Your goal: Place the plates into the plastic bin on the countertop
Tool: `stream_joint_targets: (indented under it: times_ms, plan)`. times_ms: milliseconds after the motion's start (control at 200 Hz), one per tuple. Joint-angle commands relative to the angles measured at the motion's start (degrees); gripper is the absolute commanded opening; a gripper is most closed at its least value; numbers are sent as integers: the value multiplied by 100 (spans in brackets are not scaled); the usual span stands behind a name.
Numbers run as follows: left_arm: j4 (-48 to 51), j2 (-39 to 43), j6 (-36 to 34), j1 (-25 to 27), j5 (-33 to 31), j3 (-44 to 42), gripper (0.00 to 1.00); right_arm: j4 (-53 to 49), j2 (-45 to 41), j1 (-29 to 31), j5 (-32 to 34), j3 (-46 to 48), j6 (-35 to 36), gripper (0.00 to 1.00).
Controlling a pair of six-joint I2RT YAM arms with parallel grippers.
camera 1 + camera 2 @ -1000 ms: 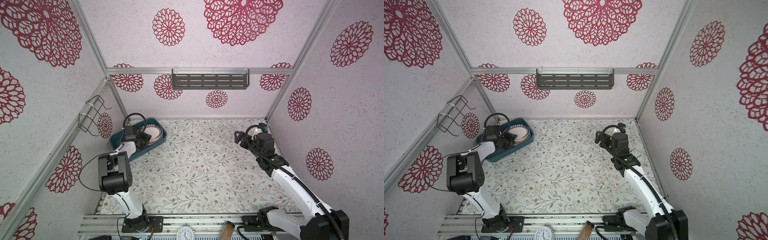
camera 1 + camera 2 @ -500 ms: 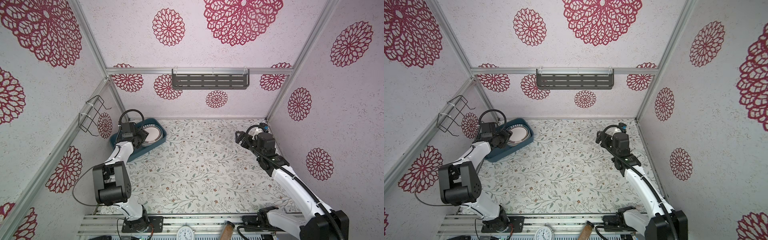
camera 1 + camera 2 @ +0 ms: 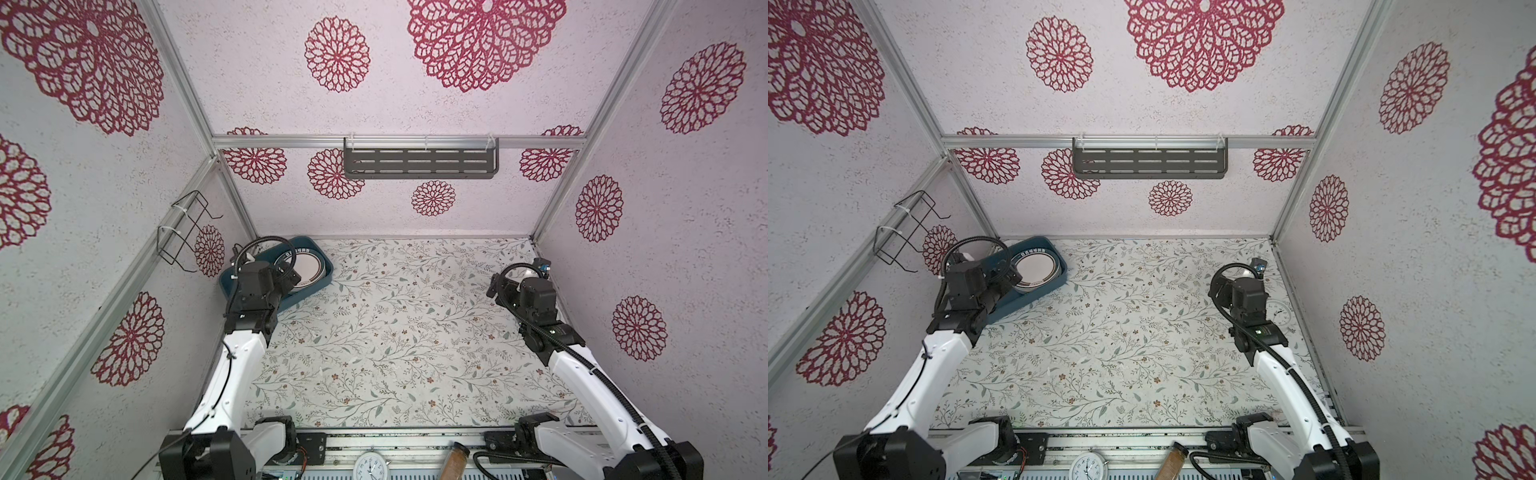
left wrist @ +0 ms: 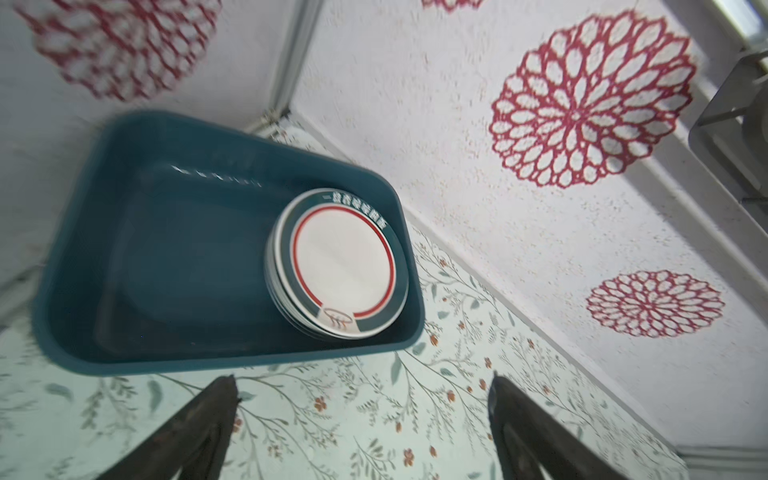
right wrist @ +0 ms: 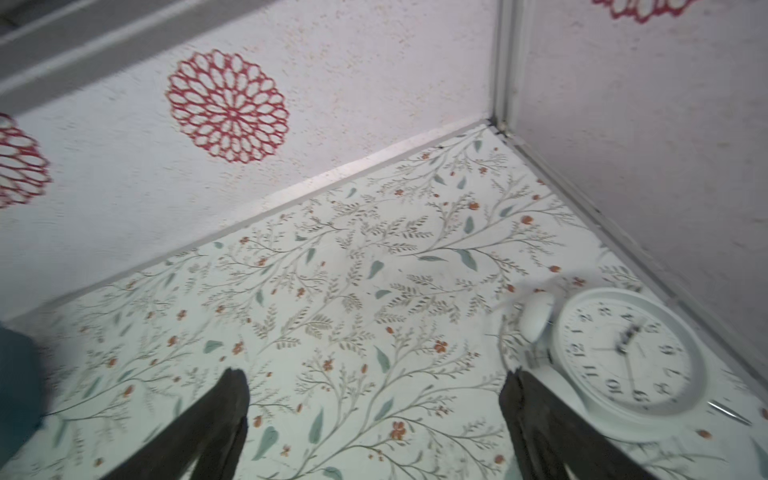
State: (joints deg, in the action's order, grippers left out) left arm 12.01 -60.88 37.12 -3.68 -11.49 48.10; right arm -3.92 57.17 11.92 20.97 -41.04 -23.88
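The dark teal plastic bin (image 4: 208, 357) stands in the far left corner of the floral countertop (image 3: 395, 332). A stack of plates (image 4: 345, 266) lies in its right half, the top one white with a red ring and a lettered teal rim. Both top views show the plates (image 3: 306, 270) (image 3: 1037, 270) inside the bin (image 3: 309, 293) (image 3: 1044, 291). My left gripper (image 4: 361, 382) (image 3: 291, 276) hovers open and empty at the bin's near side. My right gripper (image 5: 376, 378) (image 3: 496, 286) hangs open and empty over bare countertop at the right.
A white clock (image 5: 627, 353) (image 3: 1278, 309) lies by the right wall, close to my right fingers. A grey slotted shelf (image 3: 419, 160) hangs on the back wall and a wire rack (image 3: 183, 232) on the left wall. A second clock (image 3: 370, 465) and a spice bottle (image 3: 455, 459) lie on the front rail.
My left gripper has opened wide and drawn back from the plate stack as its arm stretched out. The right arm has swung a little to the right and toward the front.
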Motion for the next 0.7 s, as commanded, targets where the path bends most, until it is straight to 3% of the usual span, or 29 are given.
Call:
stream_joint_targets:
  times_ms: [0,135,235,470,530,696]
  plan:
    - [-901,521,-1043,33,-1090,-953,97,342,-134,-60,1284,520,484,99]
    - [-2755,894,-1842,34,-1352,-2330,97,1526,-155,-98,1652,1365,1027,99]
    - [-4123,471,-2373,34,-1345,-2944,97,2505,76,-177,1737,1866,1351,99]
    - [-6630,-1538,-2828,47,-1016,-3247,97,4767,1491,-284,1431,2416,2090,99]
    - [-6684,-1647,-3043,81,-988,-3188,97,5861,1817,-308,1163,2659,2411,99]
    - [-7422,-2422,-3180,17,-656,-3159,97,6625,2432,-425,452,2527,2520,99]
